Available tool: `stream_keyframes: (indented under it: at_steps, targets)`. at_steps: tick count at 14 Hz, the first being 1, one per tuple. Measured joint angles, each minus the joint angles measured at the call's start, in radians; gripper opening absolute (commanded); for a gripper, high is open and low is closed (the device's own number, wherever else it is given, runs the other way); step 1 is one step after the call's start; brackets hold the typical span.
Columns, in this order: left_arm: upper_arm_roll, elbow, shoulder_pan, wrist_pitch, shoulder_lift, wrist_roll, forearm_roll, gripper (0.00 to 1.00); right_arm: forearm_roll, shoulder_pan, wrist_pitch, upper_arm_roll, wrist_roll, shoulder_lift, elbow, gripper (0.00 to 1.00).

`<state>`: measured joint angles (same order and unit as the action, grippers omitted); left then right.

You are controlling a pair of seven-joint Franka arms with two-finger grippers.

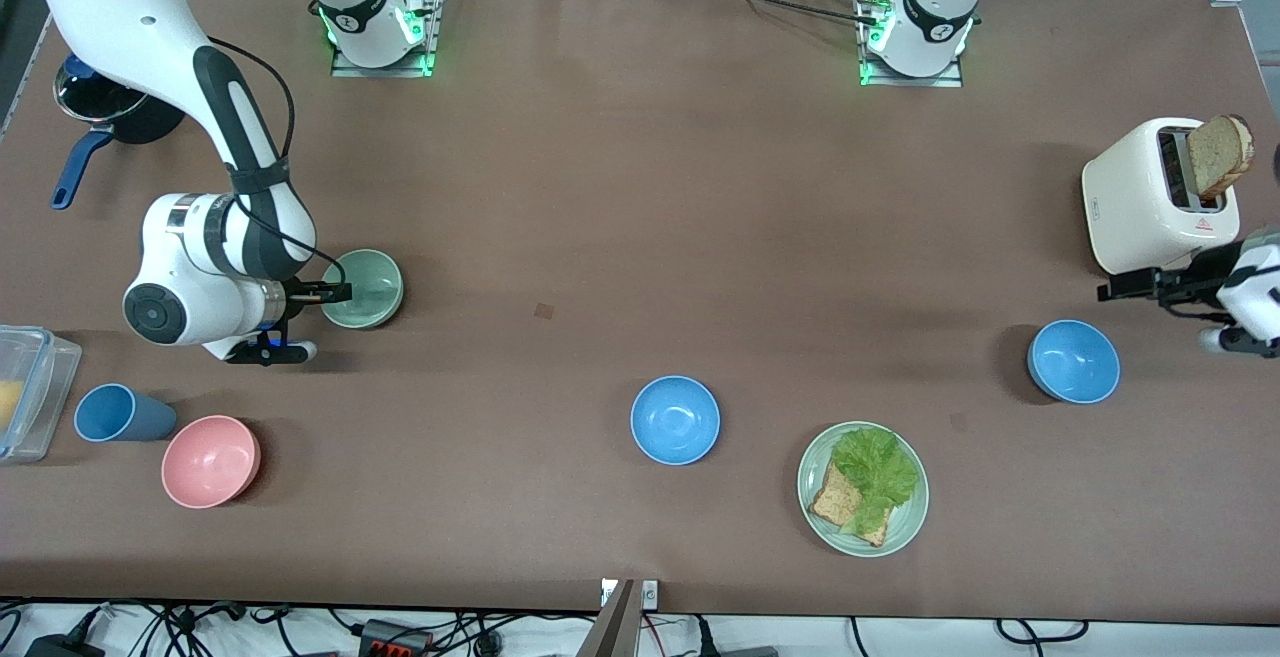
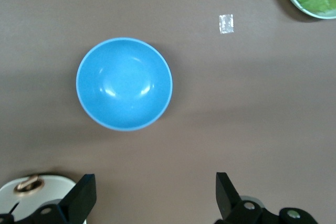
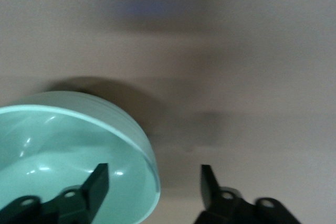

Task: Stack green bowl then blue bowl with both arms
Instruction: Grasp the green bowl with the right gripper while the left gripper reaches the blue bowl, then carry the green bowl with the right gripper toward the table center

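The green bowl sits toward the right arm's end of the table. My right gripper is open at its rim; in the right wrist view one finger is inside the green bowl and the other is outside it, with the right gripper straddling the rim. One blue bowl sits toward the left arm's end, next to the toaster. My left gripper hovers open and empty between the toaster and that bowl; the left wrist view shows the left gripper and the bowl. A second blue bowl sits mid-table.
A white toaster holds a bread slice. A pale green plate with lettuce and bread is nearer the front camera. A pink bowl, blue cup, plastic container and dark pan are at the right arm's end.
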<state>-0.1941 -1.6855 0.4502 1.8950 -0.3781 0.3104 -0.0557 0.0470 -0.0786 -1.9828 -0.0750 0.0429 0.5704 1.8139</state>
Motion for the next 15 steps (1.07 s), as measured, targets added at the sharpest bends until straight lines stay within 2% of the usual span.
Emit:
stream_keyframes:
  at_steps: [2, 3, 6, 9, 12, 15]
  targets:
    - [-0.001, 0.004, -0.002, 0.063, -0.032, 0.058, 0.016, 1.0, 0.0, -0.008, 0.0, 0.0, 0.0, 0.0, 0.004, 0.06]
    - [-0.002, 0.005, -0.004, 0.098, -0.044, 0.086, 0.037, 1.0, 0.0, -0.01, 0.0, 0.0, 0.0, 0.0, 0.005, 0.0]
    - [-0.005, 0.009, -0.008, 0.184, -0.084, 0.111, 0.063, 1.0, 0.004, -0.015, 0.003, 0.001, 0.0, -0.001, 0.005, 0.0]
    - [-0.004, 0.012, -0.008, 0.305, -0.136, 0.114, 0.15, 1.0, 0.006, -0.035, 0.025, 0.01, 0.001, -0.016, -0.023, 0.0]
    - [-0.001, 0.011, 0.001, 0.445, -0.2, 0.119, 0.182, 1.0, 0.009, -0.062, 0.088, 0.076, -0.014, -0.016, -0.124, 0.0]
    - [0.001, 0.012, 0.015, 0.502, -0.252, 0.16, 0.183, 1.0, 0.011, -0.161, 0.122, 0.148, -0.197, -0.017, -0.227, 0.0]
